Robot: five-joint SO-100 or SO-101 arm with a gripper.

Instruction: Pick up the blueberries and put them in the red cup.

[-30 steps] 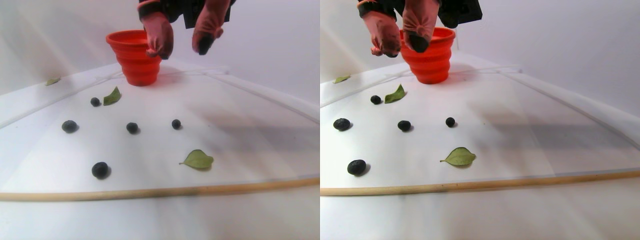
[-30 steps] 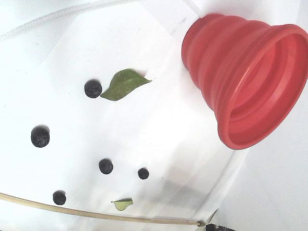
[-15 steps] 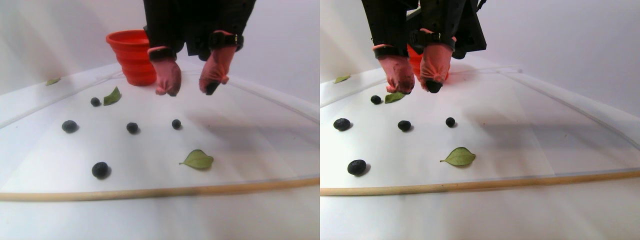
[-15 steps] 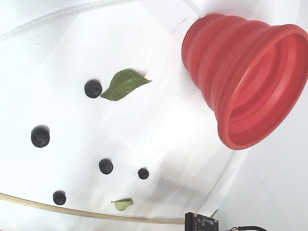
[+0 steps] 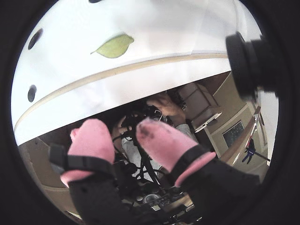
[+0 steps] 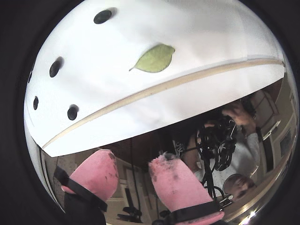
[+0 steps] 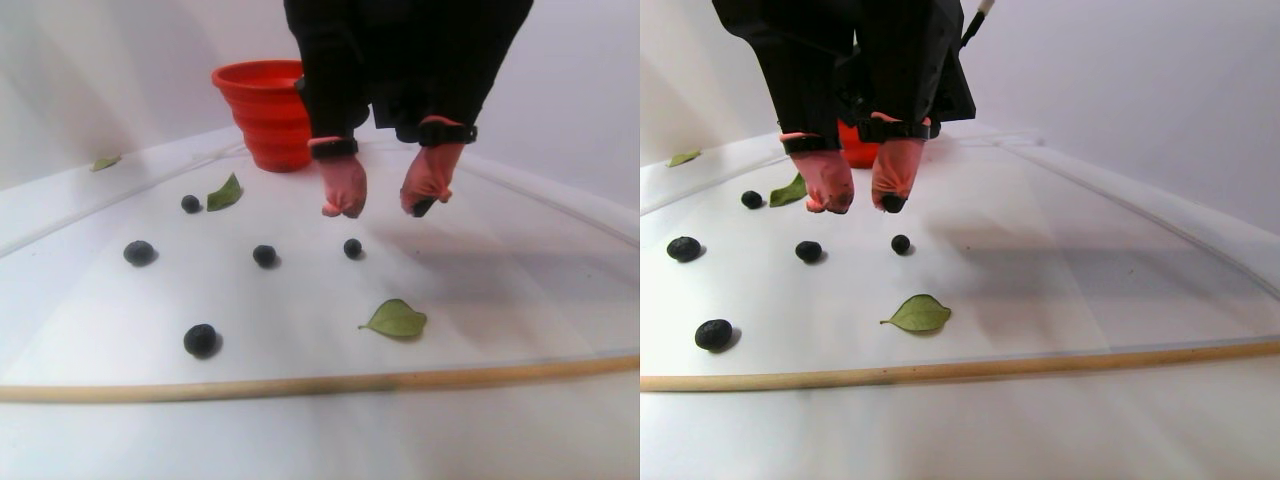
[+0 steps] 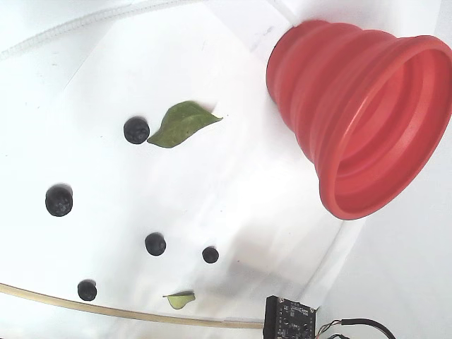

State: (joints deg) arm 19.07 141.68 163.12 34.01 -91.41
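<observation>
Several blueberries lie scattered on the white sheet; the nearest to the arm is a small one (image 7: 352,247) (image 8: 210,255). Others rest at the left (image 7: 139,252), in the middle (image 7: 264,255) and near the front (image 7: 200,339). The red cup (image 7: 262,110) (image 8: 367,120) stands upright at the back left, behind the arm. My gripper (image 7: 385,208) hangs open high above the sheet, away from the small berry, its pink-covered fingers (image 7: 343,195) apart with nothing between them. Both wrist views show the gripper (image 5: 121,126) (image 6: 135,158) open, with berries (image 6: 72,112) on the sheet beyond.
A green leaf (image 7: 397,319) (image 6: 153,58) lies at the front right, another leaf (image 7: 224,193) (image 8: 182,122) beside the back berry, a third leaf (image 7: 104,162) far left. A wooden strip (image 7: 320,383) runs along the sheet's front edge.
The gripper has come down and forward from beside the cup's rim to a place still high above the sheet, staying open. Berries, leaves and cup have not moved.
</observation>
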